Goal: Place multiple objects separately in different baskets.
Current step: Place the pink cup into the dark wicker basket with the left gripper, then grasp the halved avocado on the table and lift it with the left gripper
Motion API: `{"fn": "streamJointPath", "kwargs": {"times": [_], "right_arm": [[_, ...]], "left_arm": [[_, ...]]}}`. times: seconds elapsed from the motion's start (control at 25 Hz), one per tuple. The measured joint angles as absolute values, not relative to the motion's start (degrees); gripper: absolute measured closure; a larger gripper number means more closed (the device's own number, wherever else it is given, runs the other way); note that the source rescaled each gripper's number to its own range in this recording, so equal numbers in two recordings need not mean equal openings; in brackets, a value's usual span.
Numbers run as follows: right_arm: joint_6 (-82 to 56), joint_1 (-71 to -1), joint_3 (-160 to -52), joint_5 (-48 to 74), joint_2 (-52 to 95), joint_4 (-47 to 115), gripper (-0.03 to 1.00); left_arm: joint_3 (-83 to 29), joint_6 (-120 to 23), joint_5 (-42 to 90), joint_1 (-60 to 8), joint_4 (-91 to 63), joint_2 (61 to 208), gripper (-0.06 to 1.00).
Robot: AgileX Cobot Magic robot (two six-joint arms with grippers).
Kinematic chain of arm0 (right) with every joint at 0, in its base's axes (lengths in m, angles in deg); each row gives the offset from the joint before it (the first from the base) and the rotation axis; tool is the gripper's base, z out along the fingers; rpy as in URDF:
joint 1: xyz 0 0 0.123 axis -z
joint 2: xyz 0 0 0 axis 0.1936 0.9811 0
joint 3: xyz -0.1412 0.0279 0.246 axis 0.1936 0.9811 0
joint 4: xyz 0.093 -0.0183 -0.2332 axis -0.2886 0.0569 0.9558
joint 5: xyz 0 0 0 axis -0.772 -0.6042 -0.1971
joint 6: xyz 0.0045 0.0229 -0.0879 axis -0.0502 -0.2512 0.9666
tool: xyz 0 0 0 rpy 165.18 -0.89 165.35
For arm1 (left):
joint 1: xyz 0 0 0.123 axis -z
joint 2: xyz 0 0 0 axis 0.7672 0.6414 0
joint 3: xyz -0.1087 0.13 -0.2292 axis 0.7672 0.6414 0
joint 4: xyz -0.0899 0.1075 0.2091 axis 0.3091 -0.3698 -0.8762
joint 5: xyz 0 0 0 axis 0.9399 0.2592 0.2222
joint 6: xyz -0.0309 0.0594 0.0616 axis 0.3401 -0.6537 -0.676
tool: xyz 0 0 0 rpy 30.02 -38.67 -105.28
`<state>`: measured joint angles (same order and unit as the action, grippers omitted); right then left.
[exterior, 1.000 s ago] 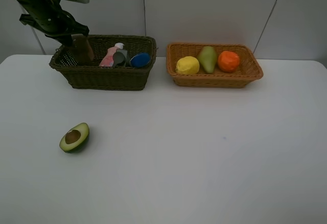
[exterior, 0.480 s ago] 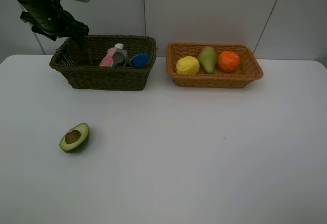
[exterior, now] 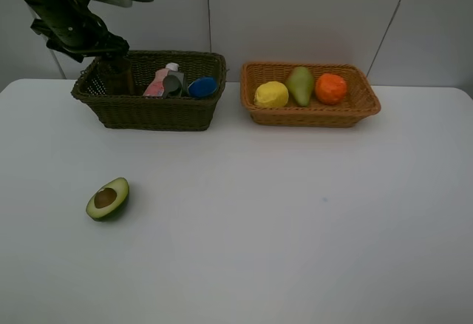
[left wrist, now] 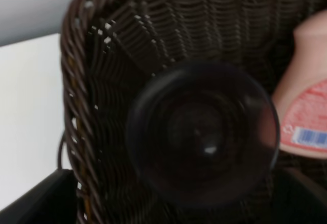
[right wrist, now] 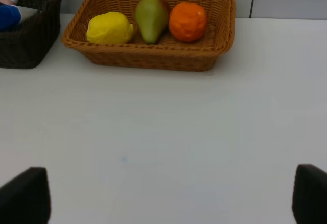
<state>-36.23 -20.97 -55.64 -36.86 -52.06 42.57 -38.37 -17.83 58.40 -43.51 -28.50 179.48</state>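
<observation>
Left hand (exterior: 112,52): spread wide, over the left end of the deep dark brown wicker basket (exterior: 148,109), above the translucent brown cup (left wrist: 202,134) standing inside.
Right hand (right wrist: 163,193): spread, holding nothing, above the white surface (exterior: 295,213).
Shallow orange-tan wicker basket (exterior: 310,115): yellow lemon (exterior: 271,94), green-red pear (exterior: 300,85), orange (exterior: 330,88).
Green avocado half (exterior: 108,199): alone on the surface.

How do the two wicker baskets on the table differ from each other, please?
The dark basket is deep and brown-green; the orange-tan basket is shallower and lighter. The dark basket holds bottles and a cup; the orange-tan basket holds a lemon, a pear and an orange. The left gripper hangs over the dark basket; nothing hangs over the orange-tan basket. Both are rectangular and woven.
</observation>
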Motion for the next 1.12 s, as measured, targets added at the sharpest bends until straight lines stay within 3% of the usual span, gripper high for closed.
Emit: {"fn": "streamJointPath", "kwargs": {"times": [0.56, 1.12], "right_arm": [[-36.23, -20.97, -55.64, -36.86, -52.06, 42.57, -0.03], [-36.23, -20.97, -55.64, -36.86, -52.06, 42.57, -0.03]], "left_arm": [[-37.80, -26.26, 76.29, -43.51, -18.52, 171.38, -0.05], [-13.59, -20.20, 72.46, -43.51, -12.73, 156.62, -0.05]]}}
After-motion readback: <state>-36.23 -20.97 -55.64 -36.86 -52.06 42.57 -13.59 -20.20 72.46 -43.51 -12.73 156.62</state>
